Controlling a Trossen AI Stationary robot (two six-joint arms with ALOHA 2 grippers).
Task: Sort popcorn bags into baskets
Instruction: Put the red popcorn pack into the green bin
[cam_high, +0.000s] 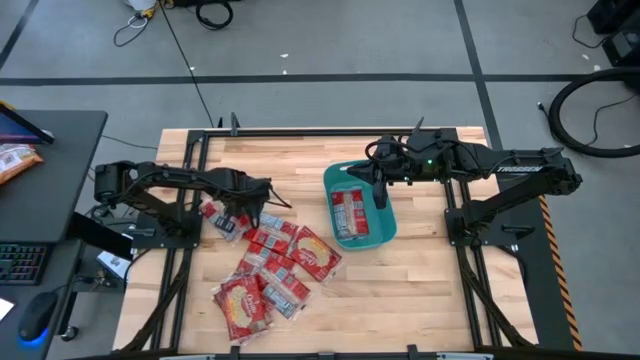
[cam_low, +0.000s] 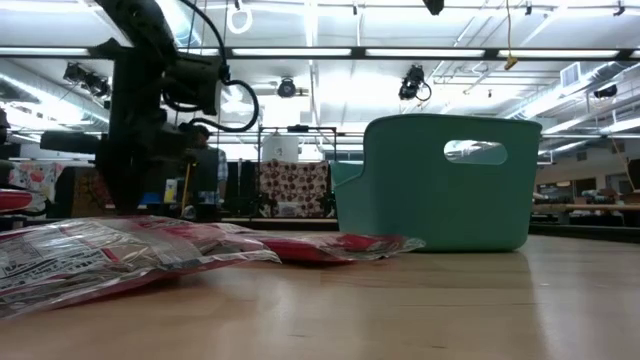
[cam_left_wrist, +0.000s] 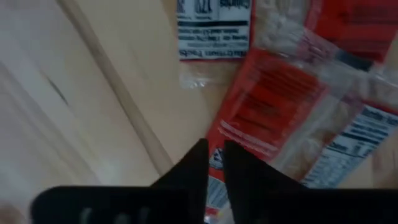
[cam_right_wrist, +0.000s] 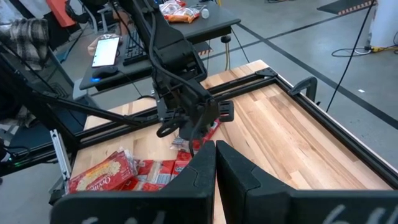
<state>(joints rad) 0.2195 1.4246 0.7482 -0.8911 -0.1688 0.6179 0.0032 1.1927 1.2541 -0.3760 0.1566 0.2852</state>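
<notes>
Left gripper (cam_high: 252, 213): we find it low over the far-left edge of the popcorn bags (cam_high: 275, 268), at the packet closest to the left arm. In its wrist view the two fingers (cam_left_wrist: 239, 180) stand almost together, a thin gap between them, tips over a red packet (cam_left_wrist: 273, 112); we cannot tell whether they pinch any film.

Right gripper (cam_high: 381, 196): we place it over the basket (cam_high: 385, 228), high above its inside. Its fingers (cam_right_wrist: 239, 168) are drawn together with only a narrow slit, and we see nothing between them.

Popcorn bags: a loose overlapping heap on the table (cam_high: 430, 290), left of the basket and in front of the left arm; one more packet (cam_high: 347, 212) lies flat inside the basket.

Basket: teal tub, upright, right of the heap, handle cutout (cam_low: 475, 152) facing the low camera.
</notes>
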